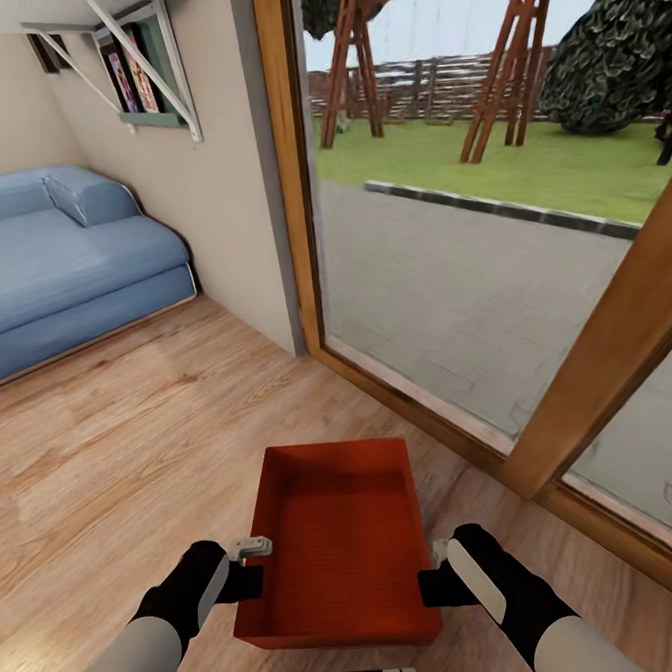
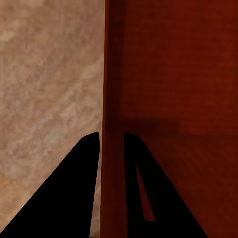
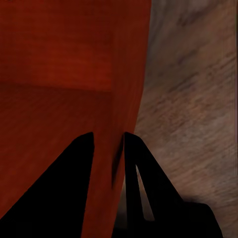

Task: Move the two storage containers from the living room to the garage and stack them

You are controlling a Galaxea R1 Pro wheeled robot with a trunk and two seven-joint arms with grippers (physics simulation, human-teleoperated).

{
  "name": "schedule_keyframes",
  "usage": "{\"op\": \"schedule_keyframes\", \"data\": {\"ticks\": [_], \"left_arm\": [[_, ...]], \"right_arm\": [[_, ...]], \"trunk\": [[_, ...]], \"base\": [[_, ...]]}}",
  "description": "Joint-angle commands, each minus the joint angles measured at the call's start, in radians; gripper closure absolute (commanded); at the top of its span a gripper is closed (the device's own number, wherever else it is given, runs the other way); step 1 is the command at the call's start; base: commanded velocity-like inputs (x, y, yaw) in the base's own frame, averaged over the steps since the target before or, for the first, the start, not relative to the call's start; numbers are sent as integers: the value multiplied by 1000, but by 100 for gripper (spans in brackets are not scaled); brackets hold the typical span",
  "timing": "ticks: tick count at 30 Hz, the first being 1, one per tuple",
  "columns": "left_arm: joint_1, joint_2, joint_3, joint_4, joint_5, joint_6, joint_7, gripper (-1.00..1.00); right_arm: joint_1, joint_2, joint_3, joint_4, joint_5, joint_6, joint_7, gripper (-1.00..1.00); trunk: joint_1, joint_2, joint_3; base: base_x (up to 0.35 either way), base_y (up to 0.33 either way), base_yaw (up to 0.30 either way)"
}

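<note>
One red-orange storage container hangs in front of me above the light wood-plank flooring of the living room, held from both sides. My left gripper is shut on its left wall; the left wrist view has the thin wall between the two dark fingers. At the opposite side my right gripper is shut on the right wall, and the right wrist view shows that wall pinched between the fingers. The container is empty inside. The garage is out of view.
A blue sofa stands at the left against a beige wall. A wood-framed glass door runs along the right, with a paved yard and swing set outside. Open wood flooring lies ahead and to the left.
</note>
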Motion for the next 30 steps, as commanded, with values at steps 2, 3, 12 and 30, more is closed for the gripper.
{"op": "schedule_keyframes", "data": {"ticks": [2, 3, 12, 30], "left_arm": [[0, -1, 4, -2, -17, 5, -1, 100], [0, -1, 4, -2, -17, 5, -1, 100], [-1, -1, 5, -2, -14, 5, -1, 100], [0, -1, 4, -2, -12, 5, -1, 100]], "right_arm": [[0, -2, 5, 0, 38, 11, -12, 100], [0, -2, 5, 0, 38, 11, -12, 100], [0, -2, 5, 1, 38, 11, -12, 100], [0, -2, 5, 1, 38, 11, -12, 100]], "trunk": [[-1, 0, 7], [-2, 0, 11], [-6, 3, 55], [-51, 81, 144]], "base": [[0, 0, 0], [0, 0, 0], [0, 0, 0], [0, 0, 0]]}}
